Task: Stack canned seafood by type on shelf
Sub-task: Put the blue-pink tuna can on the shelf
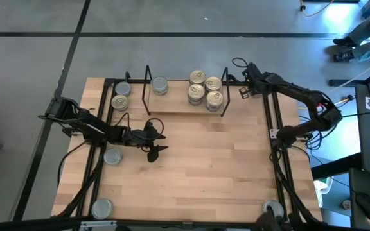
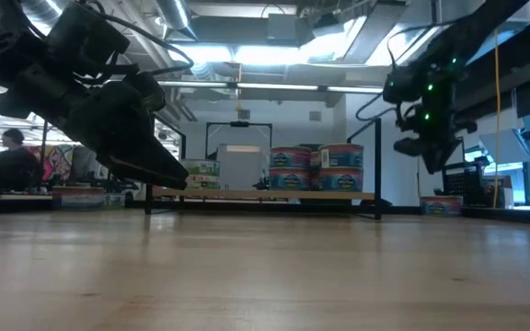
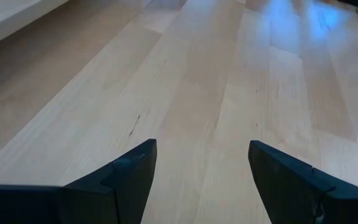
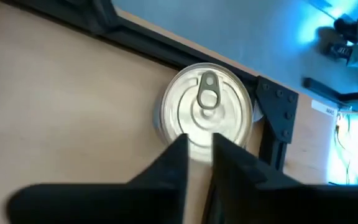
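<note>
While the left arm waits at nine o'clock on the table (image 1: pixel 204 173), its left claw (image 1: pixel 159 142) spread wide and empty, the item in hand is one gold pull-tab tin (image 4: pixel 207 109).

Location: the table's two o'clock corner, by the rail bracket, at three o'clock from the shelf (image 1: pixel 178 108).

Attitude: upright, lid up (round, so no long axis to line up).

Right claw (image 4: pixel 199 140): directly overhead, fingers drawn nearly together, gripping nothing; clearly the nearer arm.

Destination, I'd judge: gold stacks (image 1: pixel 212 83) at the shelf's three o'clock end.
</note>
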Robot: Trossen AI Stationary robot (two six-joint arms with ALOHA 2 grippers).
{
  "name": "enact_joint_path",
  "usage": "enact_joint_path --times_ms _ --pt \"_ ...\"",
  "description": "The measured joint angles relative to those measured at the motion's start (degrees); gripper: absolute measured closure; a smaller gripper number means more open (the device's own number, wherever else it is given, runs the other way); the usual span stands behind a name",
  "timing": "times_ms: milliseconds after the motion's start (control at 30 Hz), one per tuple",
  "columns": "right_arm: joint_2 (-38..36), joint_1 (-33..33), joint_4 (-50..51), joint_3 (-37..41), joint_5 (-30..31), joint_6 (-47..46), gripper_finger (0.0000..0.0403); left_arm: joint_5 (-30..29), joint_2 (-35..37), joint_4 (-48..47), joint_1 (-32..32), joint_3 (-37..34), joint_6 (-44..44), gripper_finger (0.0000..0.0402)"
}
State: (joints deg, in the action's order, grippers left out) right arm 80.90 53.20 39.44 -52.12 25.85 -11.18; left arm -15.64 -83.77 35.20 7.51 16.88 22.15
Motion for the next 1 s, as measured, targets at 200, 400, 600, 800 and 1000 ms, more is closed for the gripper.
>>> enact_joint_path --times_ms 200,400,600,800,1000 --pt "2.51 0.68 -1.58 0.00 2.56 -0.37 0.0394 0.00 0.00 -0.07 0.00 0.00 0.00 0.0149" --pt "2.63 0.47 -1.67 0.13 1.42 -3.33 0.0383 0.00 0.00 0.00 0.00 0.00 0.00 0.0149" --pt "3.63 0.44 -3.98 1.08 2.68 -6.62 0.0398 0.00 0.00 0.22 0.00 0.00 0.00 0.0149" --pt "9.18 0.40 -4.24 1.33 4.99 -8.23 0.0394 0.00 0.00 0.19 0.00 0.00 0.00 0.0149" --pt "12.05 0.40 -6.76 1.11 6.56 -9.41 0.0397 0.00 0.00 0.18 0.00 0.00 0.20 0.0149"
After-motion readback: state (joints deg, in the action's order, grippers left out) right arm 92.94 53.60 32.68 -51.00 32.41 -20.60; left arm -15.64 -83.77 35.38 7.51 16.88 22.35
